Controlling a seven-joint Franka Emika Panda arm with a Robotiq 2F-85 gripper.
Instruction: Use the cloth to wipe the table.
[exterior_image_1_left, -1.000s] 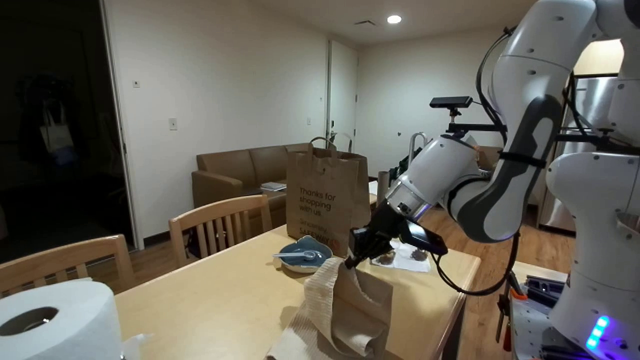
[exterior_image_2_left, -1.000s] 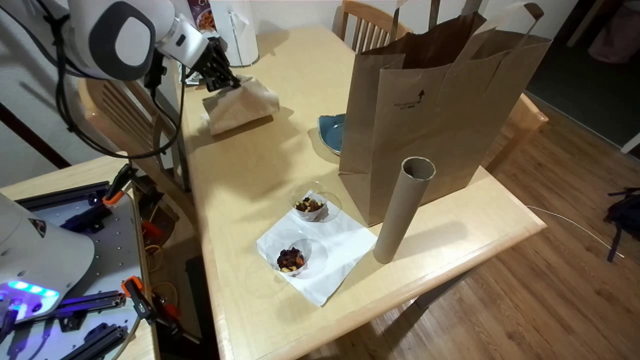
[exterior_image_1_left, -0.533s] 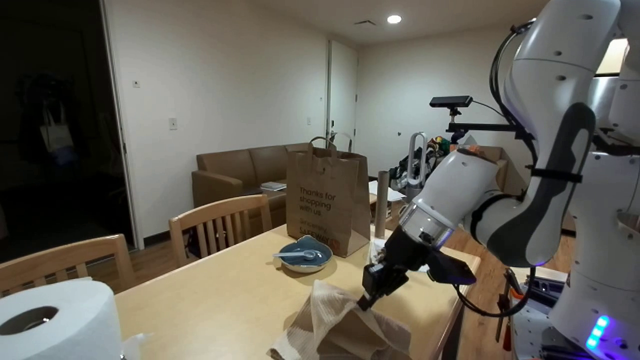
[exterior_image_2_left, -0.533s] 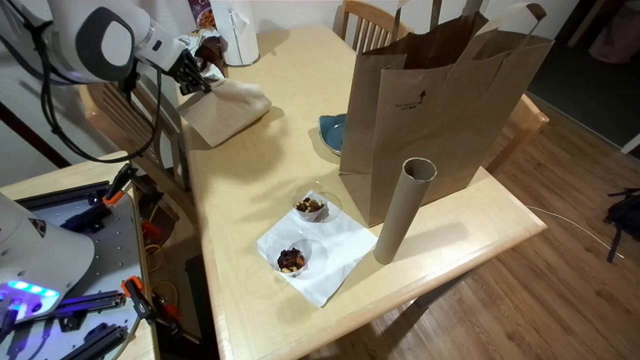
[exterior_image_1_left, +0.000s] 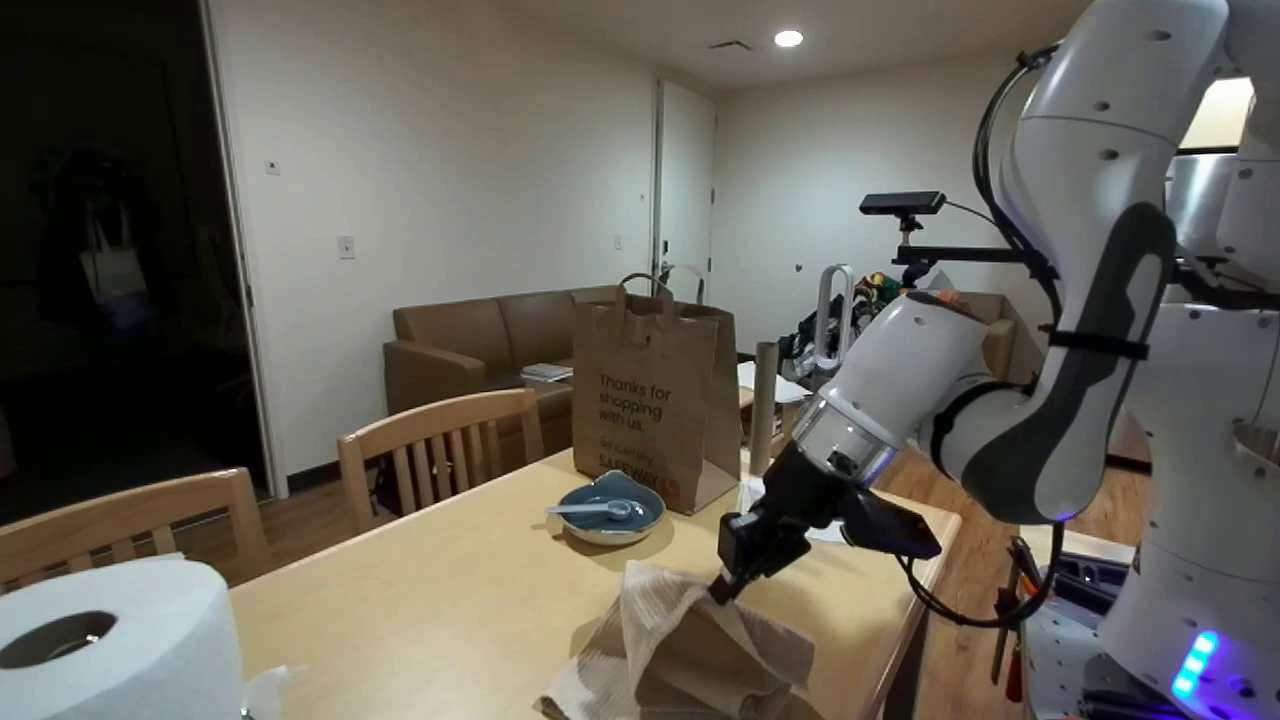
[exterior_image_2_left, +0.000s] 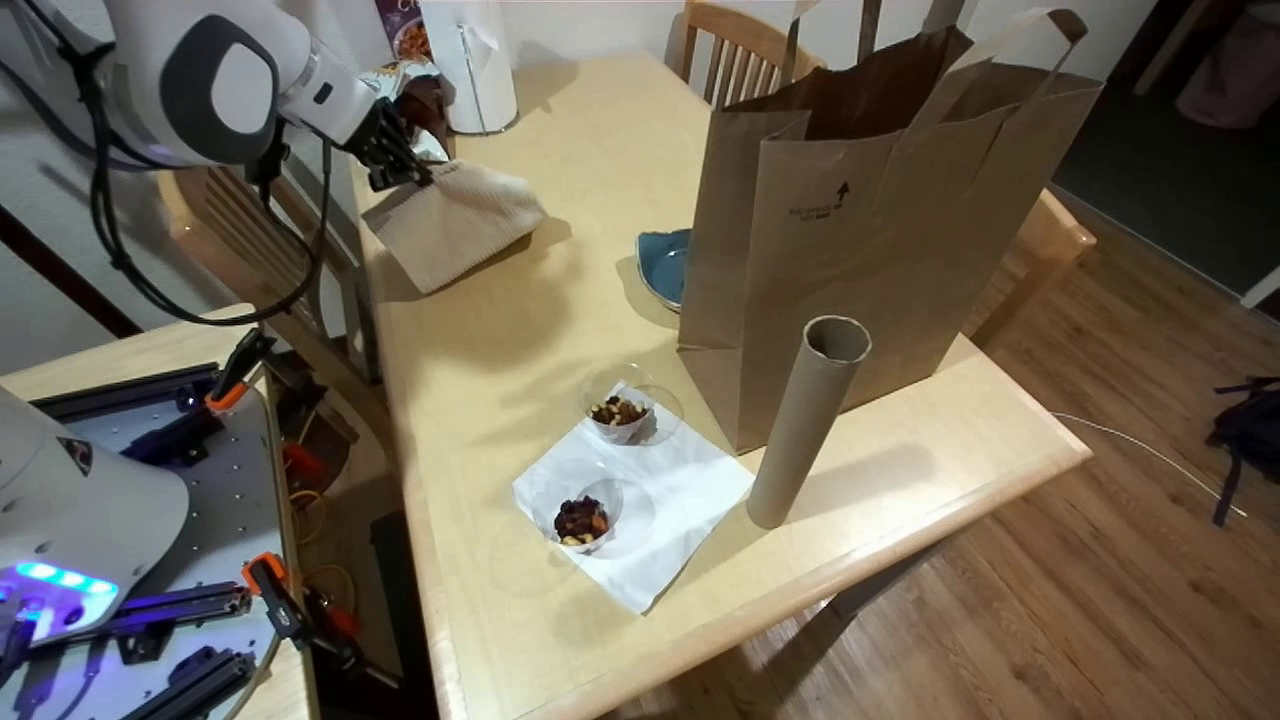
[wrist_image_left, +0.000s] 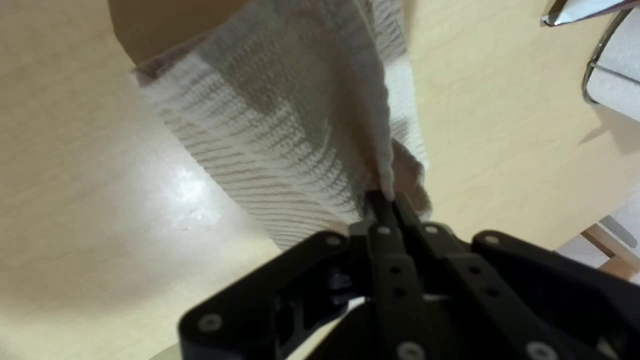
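A pale wooden table (exterior_image_1_left: 430, 590) is filling the foreground, with chairs (exterior_image_1_left: 430, 425) standing along its ten o'clock side and a brown sofa (exterior_image_1_left: 480, 345) sitting farther back toward eleven. On the table, a paper bag (exterior_image_1_left: 655, 400) is reading "Thanks for shopping with us. Sincerely, SAFEWAY"; in an exterior view its opposite face is carrying an arrow (exterior_image_2_left: 843, 190) pointing to twelve, beside print too small to read. A dark purple box (exterior_image_2_left: 400, 28) near eleven o'clock is showing letters cut off by the frame edge.

In an exterior view, a spoon (exterior_image_1_left: 590, 509) is lying across a blue bowl (exterior_image_1_left: 616, 537) at the bag's seven o'clock, and the arm (exterior_image_1_left: 885, 375) is hiding most of a white sheet (exterior_image_2_left: 690, 490). In an exterior view, two cups (exterior_image_2_left: 624, 434) of dark bits are standing on that sheet, with a cardboard tube (exterior_image_2_left: 810, 425) rising upright at its two o'clock.

The claw (wrist_image_left: 390, 202) is clenching the cloth (wrist_image_left: 280, 120): in the wrist view its fingers (wrist_image_left: 384, 220) are pressing nearly together at six o'clock, pinching an edge while the fabric is fanning toward eleven. In an exterior view the cloth is slumping in folds over the table, at the bowl's five o'clock.
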